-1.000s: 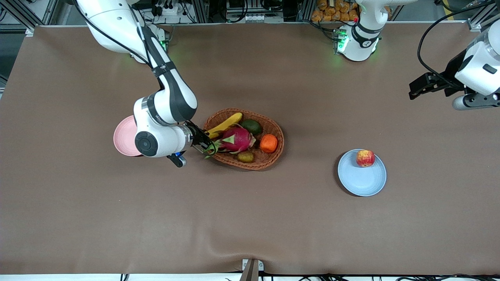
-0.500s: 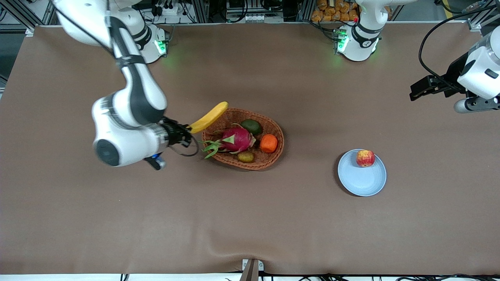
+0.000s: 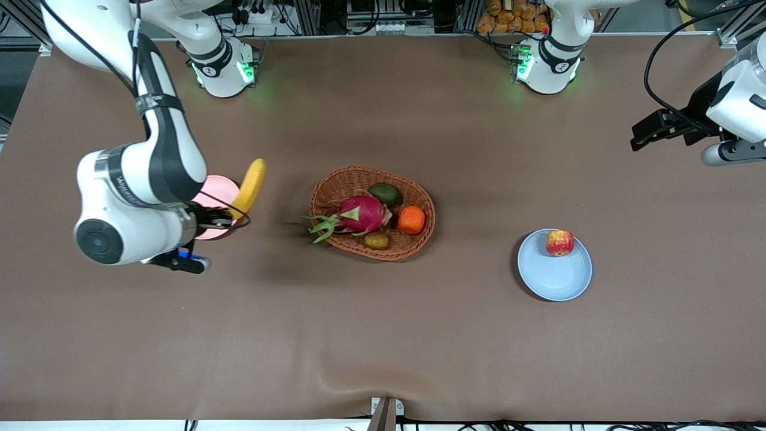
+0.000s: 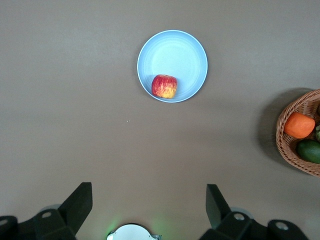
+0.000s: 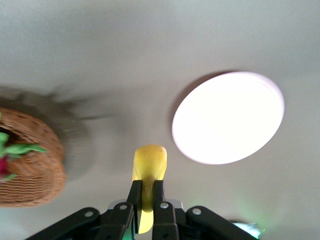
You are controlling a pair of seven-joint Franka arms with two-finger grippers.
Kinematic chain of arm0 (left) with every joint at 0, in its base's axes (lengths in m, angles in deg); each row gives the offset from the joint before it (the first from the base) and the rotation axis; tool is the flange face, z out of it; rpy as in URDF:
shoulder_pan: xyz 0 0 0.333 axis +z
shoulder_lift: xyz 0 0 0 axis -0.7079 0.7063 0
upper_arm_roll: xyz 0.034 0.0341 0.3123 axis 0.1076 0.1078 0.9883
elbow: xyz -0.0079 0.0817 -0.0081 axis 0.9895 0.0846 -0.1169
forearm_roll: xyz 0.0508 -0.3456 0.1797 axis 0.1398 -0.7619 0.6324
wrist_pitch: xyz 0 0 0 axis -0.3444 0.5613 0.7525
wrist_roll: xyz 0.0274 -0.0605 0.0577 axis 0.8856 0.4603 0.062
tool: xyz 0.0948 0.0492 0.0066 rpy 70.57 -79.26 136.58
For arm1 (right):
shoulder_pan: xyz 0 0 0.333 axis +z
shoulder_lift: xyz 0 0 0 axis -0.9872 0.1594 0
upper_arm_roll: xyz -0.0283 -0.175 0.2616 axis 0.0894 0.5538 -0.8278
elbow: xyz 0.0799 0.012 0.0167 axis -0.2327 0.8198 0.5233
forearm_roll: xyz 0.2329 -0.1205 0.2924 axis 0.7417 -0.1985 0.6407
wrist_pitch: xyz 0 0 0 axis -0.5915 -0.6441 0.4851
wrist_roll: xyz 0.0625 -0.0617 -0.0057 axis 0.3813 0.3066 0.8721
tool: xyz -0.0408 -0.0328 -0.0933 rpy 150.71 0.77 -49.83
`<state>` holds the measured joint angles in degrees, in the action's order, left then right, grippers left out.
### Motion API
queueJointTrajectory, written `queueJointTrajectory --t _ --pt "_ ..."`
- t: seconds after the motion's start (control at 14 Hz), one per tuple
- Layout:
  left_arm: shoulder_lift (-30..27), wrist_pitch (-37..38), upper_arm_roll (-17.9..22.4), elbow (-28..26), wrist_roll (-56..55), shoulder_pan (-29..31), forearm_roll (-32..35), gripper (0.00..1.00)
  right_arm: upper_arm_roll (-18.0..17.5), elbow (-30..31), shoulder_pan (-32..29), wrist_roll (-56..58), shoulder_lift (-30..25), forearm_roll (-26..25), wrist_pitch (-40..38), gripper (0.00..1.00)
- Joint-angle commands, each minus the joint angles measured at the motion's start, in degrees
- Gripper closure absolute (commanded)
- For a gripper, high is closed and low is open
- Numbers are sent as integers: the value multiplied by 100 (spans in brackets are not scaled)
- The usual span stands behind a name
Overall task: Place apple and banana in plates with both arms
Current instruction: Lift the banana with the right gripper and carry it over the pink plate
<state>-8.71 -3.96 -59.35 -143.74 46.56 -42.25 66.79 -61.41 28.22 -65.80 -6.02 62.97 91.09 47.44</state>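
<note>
My right gripper (image 3: 230,214) is shut on the yellow banana (image 3: 249,186) and holds it in the air over the edge of the pale pink plate (image 3: 216,187). In the right wrist view the fingers (image 5: 134,197) clamp the banana (image 5: 149,167), with the pink plate (image 5: 228,117) below. The red apple (image 3: 559,242) lies on the light blue plate (image 3: 553,275), toward the left arm's end of the table; both show in the left wrist view, apple (image 4: 164,86) on plate (image 4: 180,50). My left gripper (image 3: 649,133) hangs open and empty high over the table's end; its fingers (image 4: 77,204) stand wide apart.
An oval wicker basket (image 3: 413,245) sits mid-table with a pink dragon fruit (image 3: 358,214), an orange fruit (image 3: 412,219), an avocado (image 3: 385,194) and a kiwi (image 3: 376,240). Both arm bases stand along the table edge farthest from the camera.
My right gripper lifted the banana out of the basket and carried it toward the right arm's end, to over the pink plate. The left arm barely moved.
</note>
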Motion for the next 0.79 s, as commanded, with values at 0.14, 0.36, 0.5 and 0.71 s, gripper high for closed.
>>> queueJointTrajectory --t 0.14,0.36,0.5,0.71 --pt "-154 -141 -3 -191 92 27 -35 0 -79 689 -378 1866 -169 -762 905 100" --pt "-136 -149 -3 -191 100 35 -43 0 -79 1031 -440 1912 -125 -858 1564 100" --pt "-136 -149 -3 -182 92 27 -43 0 -79 1278 -448 1912 -99 -938 1899 100" --pt "-136 -149 -3 -182 100 27 -26 0 -79 1384 -668 1912 -11 -982 1874 100"
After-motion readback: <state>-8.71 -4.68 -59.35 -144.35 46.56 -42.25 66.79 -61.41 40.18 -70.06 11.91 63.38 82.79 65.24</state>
